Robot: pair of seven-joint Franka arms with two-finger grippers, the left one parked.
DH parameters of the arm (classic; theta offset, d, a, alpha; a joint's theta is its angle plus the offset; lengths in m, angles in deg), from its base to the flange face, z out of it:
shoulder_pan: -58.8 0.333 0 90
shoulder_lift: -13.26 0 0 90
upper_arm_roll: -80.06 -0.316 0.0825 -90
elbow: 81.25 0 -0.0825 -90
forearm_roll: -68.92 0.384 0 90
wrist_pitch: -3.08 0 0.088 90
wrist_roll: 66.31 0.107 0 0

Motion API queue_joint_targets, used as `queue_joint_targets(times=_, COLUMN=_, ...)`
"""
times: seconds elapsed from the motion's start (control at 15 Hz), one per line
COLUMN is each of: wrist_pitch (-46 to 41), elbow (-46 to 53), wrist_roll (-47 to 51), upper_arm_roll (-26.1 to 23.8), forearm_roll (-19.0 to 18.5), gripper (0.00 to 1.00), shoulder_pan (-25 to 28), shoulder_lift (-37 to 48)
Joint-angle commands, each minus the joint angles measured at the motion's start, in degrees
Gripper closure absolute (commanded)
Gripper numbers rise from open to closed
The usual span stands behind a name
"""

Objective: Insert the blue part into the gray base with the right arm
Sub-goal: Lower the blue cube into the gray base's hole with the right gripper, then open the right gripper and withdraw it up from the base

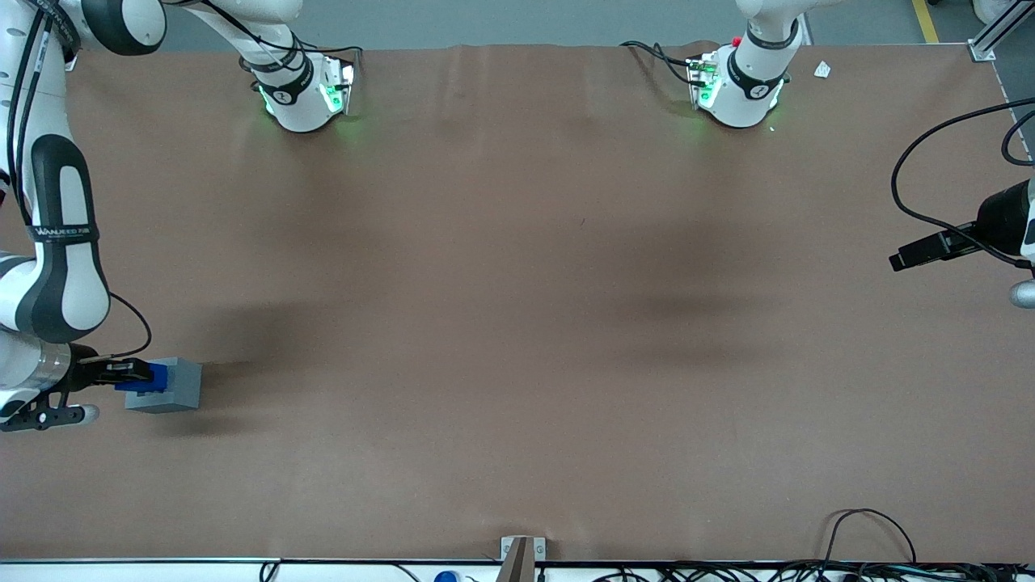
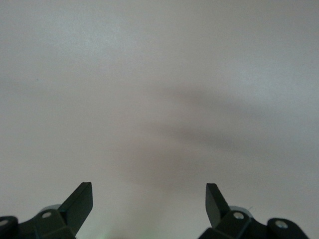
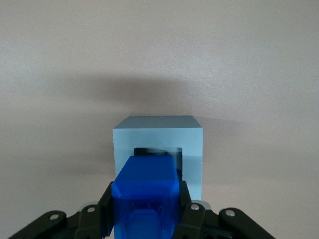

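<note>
Over gray base (image 3: 158, 130), right arm's jaws (image 3: 144, 211) pinching blue part (image 3: 145, 194), tip at recess

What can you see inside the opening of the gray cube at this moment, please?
The gripper holds the blue block right at the gray cube, its front end at the opening. Above the block only a dark strip of the recess shows; the rest is covered, so its depth cannot be seen.
</note>
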Motion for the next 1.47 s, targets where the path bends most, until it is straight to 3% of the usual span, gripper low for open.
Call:
queue_joint_targets(times=0.0, wrist_pitch=1.6, elbow=0.9, wrist_roll=0.8, upper_arm_roll=-0.7, forearm_roll=-0.2, gripper=1.0, shoulder_pan=-1.1, shoulder_lift=-2.4)
queue_joint_targets(times=0.67, wrist_pitch=3.8, elbow=2.3, wrist_roll=1.0, upper_arm_roll=-0.7, forearm_roll=-0.2, gripper=0.96, shoulder_pan=-1.3, shoulder_lift=-4.0)
queue_joint_targets(times=0.73, wrist_pitch=3.8, elbow=2.3, wrist_roll=1.1, upper_arm_roll=-0.7, forearm_roll=-0.2, gripper=0.83, shoulder_pan=-1.2, shoulder_lift=-4.0)
queue_joint_targets(times=0.8, wrist_pitch=3.7, elbow=2.3, wrist_roll=1.1, upper_arm_roll=-0.7, forearm_roll=-0.1, gripper=0.41, shoulder_pan=-1.1, shoulder_lift=-4.0)
queue_joint_targets(times=0.87, wrist_pitch=3.6, elbow=2.3, wrist_roll=1.1, upper_arm_roll=-0.8, forearm_roll=0.1, gripper=0.23, shoulder_pan=-1.2, shoulder_lift=-3.8)
queue_joint_targets(times=1.0, wrist_pitch=3.5, elbow=2.3, wrist_roll=0.9, upper_arm_roll=-0.8, forearm_roll=0.1, gripper=0.0, shoulder_pan=-1.2, shoulder_lift=-3.5)
queue_joint_targets(times=1.4, wrist_pitch=-2.9, elbow=2.3, wrist_roll=0.9, upper_arm_roll=-0.9, forearm_roll=-0.5, gripper=0.0, shoulder_pan=-0.2, shoulder_lift=4.2)
